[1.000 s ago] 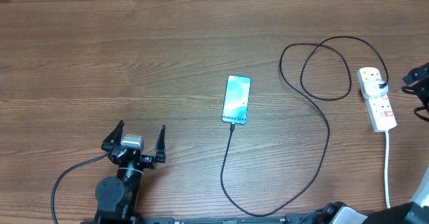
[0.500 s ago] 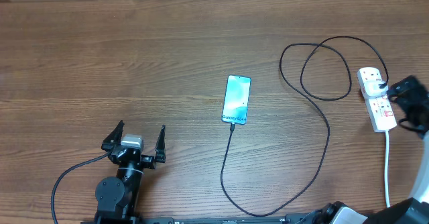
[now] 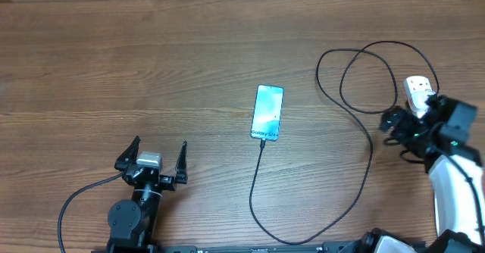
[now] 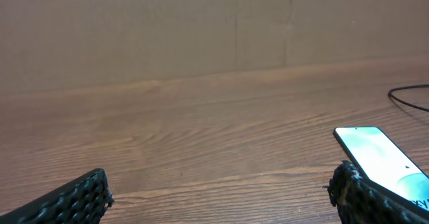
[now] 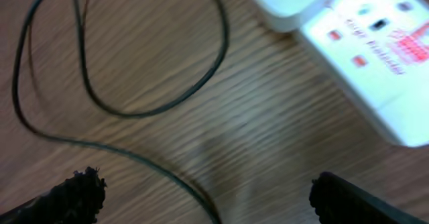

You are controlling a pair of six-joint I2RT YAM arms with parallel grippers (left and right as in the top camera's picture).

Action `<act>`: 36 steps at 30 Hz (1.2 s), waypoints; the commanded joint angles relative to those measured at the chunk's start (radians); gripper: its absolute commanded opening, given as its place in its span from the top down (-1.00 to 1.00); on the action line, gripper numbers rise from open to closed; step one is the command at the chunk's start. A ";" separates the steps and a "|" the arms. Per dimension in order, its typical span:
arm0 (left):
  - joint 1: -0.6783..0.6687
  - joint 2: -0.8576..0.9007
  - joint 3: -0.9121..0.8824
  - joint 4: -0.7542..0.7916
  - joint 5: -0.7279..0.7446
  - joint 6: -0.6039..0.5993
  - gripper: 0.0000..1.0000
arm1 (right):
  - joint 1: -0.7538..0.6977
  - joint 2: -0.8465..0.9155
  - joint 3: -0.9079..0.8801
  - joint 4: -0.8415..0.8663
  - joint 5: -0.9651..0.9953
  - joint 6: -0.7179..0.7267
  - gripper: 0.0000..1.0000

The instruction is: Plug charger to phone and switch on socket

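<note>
beside the socket [image 3: 415, 91], right tool [image 3: 398, 136] wide apart, empty; left tool [image 3: 159, 144] likewise

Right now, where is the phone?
In the overhead view the phone lies flat near the table's middle, right of the left tool, with the charger running from its near end.

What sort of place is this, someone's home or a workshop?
Most likely a robotics test bench, not a home. Robot arms are mounted at the edge of a wooden table with a plain brown panel behind it. A phone, charger cable and socket strip are laid out like props.
</note>
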 commanded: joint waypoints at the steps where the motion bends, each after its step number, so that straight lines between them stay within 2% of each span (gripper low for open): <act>1: 0.008 -0.011 -0.004 -0.001 0.008 0.016 -0.99 | 0.051 -0.043 -0.064 0.018 -0.015 -0.034 -1.00; 7: 0.008 -0.011 -0.004 -0.002 0.008 0.016 -0.99 | 0.064 -0.063 -0.106 0.022 0.012 -0.034 -1.00; 11: 0.008 -0.011 -0.004 -0.002 0.008 0.016 -0.99 | 0.066 -0.063 -0.116 0.097 -0.019 -0.070 -1.00; 15: 0.008 -0.011 -0.004 -0.002 0.008 0.016 -0.99 | 0.070 -0.063 -0.140 0.225 -0.179 -0.203 -1.00; 19: 0.008 -0.011 -0.004 -0.002 0.008 0.016 -0.99 | 0.093 -0.063 -0.201 0.389 -0.302 -0.253 -1.00; 23: 0.008 -0.011 -0.004 -0.002 0.008 0.016 -0.99 | 0.152 -0.063 -0.309 0.572 -0.302 -0.267 -1.00; 28: 0.008 -0.011 -0.004 -0.002 0.008 0.016 -0.99 | 0.229 -0.066 -0.433 0.762 -0.300 -0.394 -1.00; 31: 0.008 -0.011 -0.004 -0.002 0.008 0.016 -0.99 | 0.254 -0.068 -0.471 0.808 -0.299 -0.446 -1.00; 36: 0.008 -0.011 -0.004 -0.002 0.008 0.016 -0.99 | 0.256 -0.069 -0.487 0.837 -0.299 -0.449 -1.00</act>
